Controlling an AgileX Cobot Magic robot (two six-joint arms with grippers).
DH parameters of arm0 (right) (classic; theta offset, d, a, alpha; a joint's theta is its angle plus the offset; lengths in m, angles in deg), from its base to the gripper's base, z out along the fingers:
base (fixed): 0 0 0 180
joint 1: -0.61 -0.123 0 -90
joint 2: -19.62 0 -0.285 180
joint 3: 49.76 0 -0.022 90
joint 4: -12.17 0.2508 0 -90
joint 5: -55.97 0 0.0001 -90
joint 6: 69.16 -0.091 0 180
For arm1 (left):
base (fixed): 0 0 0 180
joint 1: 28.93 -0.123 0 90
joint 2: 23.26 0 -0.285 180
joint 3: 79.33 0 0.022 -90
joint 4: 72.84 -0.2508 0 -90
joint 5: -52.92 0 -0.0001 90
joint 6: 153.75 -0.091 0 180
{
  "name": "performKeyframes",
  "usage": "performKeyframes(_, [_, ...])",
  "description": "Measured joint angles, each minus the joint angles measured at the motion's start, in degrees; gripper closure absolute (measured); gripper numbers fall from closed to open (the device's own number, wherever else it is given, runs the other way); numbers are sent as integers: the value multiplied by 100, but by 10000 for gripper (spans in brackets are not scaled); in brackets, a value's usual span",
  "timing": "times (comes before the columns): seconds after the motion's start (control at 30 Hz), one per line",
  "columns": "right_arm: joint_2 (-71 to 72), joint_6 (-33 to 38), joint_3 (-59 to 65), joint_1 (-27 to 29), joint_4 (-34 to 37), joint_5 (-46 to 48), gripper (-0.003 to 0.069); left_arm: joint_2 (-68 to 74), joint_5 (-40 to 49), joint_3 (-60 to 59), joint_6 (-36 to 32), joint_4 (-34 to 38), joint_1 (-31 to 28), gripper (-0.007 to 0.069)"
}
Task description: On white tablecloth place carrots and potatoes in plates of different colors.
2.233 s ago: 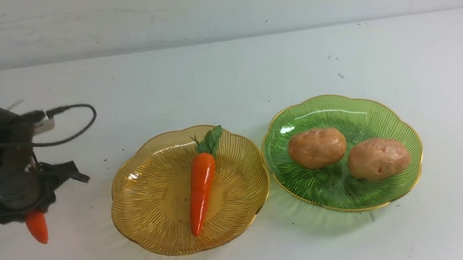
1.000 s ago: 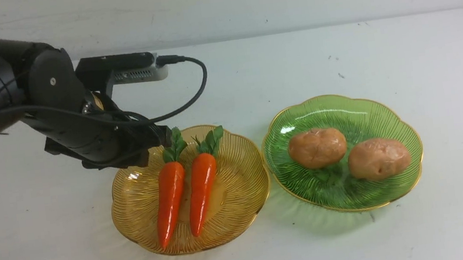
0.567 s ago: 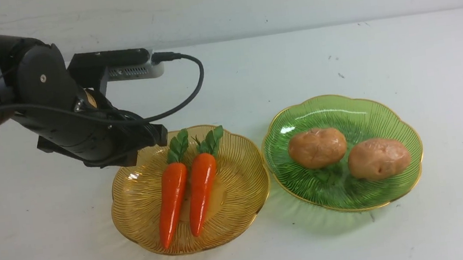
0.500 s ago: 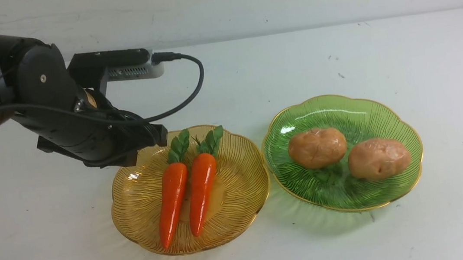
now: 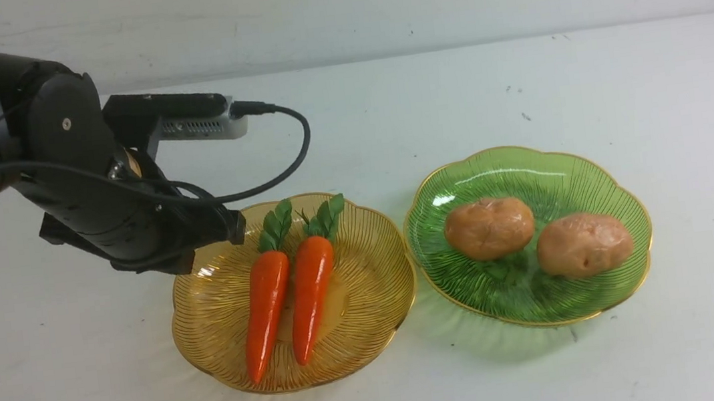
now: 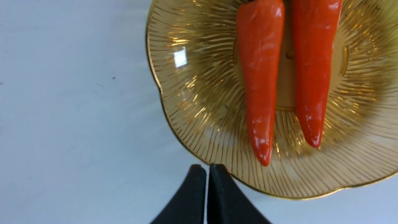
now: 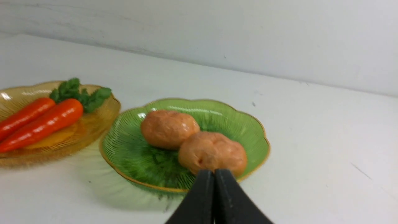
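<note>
Two scalloped plates, green [image 5: 563, 183] on the right and amber [image 5: 373, 279] on the left, sit on the white tablecloth [image 5: 486, 387]. Two carrots [image 5: 313, 286] lie in amber, two potatoes [image 5: 489, 228] in green. Left pincer [image 6: 207, 169] and right pincer [image 7: 214, 174] are closed, both holding nothing.

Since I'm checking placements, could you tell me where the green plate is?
In the front view, the green plate is on the robot's right, beside the amber plate.
</note>
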Motion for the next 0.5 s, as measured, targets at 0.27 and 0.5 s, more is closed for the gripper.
performKeyframes(0.27, [0, -52, 139, 113, 0, -201, 674, -1363, 936, 0, 0, -548, 0, 628])
performKeyframes(0.5, [0, -52, 139, 472, 0, -207, 674, -3189, 1375, -240, 5, -908, 0, 628])
